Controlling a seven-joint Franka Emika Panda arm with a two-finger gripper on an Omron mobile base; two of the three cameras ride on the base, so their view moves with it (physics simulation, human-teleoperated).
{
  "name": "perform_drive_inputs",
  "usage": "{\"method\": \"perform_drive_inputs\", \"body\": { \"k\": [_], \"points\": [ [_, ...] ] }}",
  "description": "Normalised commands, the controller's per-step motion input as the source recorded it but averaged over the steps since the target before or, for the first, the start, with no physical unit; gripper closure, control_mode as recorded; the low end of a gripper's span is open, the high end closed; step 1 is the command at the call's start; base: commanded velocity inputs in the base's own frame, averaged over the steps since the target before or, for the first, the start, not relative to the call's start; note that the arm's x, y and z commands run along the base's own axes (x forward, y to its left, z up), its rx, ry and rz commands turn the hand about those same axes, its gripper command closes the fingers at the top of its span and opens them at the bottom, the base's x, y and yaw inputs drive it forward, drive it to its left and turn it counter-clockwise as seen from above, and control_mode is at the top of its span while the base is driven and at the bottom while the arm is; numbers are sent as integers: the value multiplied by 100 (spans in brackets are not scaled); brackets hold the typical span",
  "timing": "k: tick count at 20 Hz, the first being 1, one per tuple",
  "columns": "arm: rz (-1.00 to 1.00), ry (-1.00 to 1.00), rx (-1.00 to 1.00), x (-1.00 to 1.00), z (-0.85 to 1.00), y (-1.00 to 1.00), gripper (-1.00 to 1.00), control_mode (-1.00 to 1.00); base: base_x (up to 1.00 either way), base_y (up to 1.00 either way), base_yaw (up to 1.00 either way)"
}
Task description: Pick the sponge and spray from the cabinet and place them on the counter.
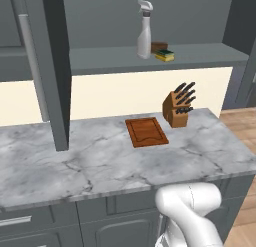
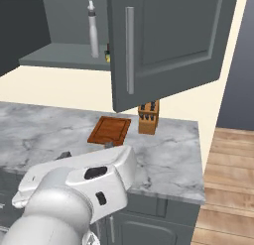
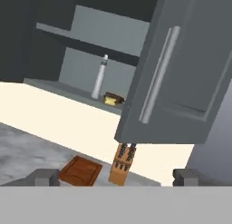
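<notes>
On cabinet (image 1: 150, 61) shelf you've got spray (image 1: 144, 31) upright, sponge (image 1: 165, 55) just beside; gripper (image 3: 115, 177) jaws fully apart, holding nothing.

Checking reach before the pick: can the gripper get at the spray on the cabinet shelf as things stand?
Probably yes. Both cabinet doors stand open and the spray stands upright near the shelf's front edge, the sponge beside it. The open gripper is empty, though far below.
</notes>
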Motion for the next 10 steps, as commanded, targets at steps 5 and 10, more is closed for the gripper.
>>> {"method": "perform_drive_inputs", "body": {
  "k": [5, 10],
  "points": [
    [-2, 0, -41, -8, -37, 96, -100, -100, 0, 0, 0],
    [-1, 0, -41, 9, -25, 97, -100, -100, 0, 0, 0]
  ]
}}
